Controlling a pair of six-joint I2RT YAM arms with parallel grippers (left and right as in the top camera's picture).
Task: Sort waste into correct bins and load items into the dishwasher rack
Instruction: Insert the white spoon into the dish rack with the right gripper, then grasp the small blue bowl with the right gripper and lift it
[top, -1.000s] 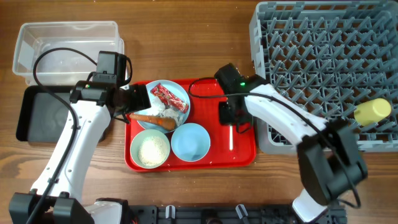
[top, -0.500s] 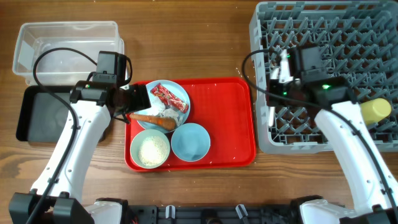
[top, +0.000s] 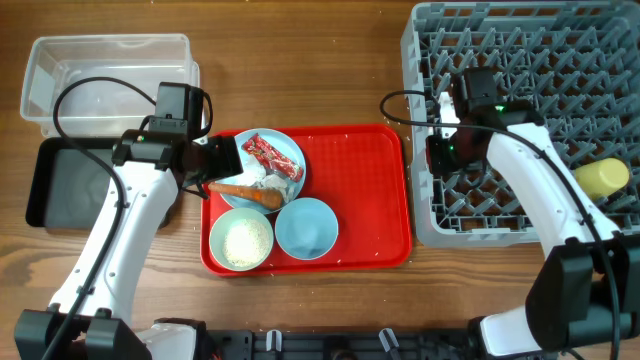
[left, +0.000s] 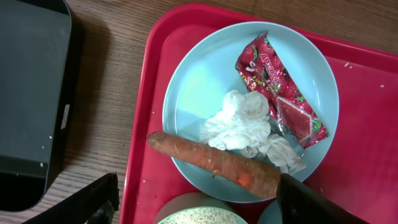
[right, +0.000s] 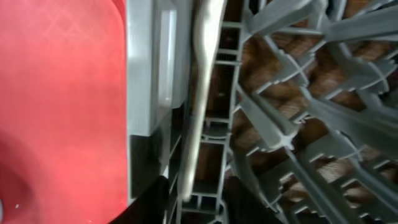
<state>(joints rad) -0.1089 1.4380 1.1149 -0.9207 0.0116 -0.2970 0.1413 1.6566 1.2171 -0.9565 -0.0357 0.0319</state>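
Observation:
A pale blue plate (left: 199, 81) on the red tray (top: 370, 200) holds a red wrapper (left: 280, 93), crumpled white paper (left: 242, 124) and a carrot (left: 217, 163). My left gripper (top: 215, 170) is open and empty at the plate's left edge, its fingers (left: 202, 208) wide apart. One bowl (top: 245, 240) holds rice; the other bowl (top: 306, 227) is empty. My right gripper (top: 438, 160) is at the left wall of the grey rack (top: 520, 100), opening to let go of the white spoon (right: 202, 81), which points down into the rack; its fingers (right: 196, 193) flank the handle. A yellow cup (top: 598, 178) lies in the rack.
The clear tub (top: 105, 80) stands at the back left, with the black tray (top: 70, 180) just in front of it, left of the red tray. The right arm's cable loops over the gap between the red tray and the rack.
My right gripper took the spoon off the red tray, carried it right to the rack, then moved down to the rack's left wall. The left arm has not moved.

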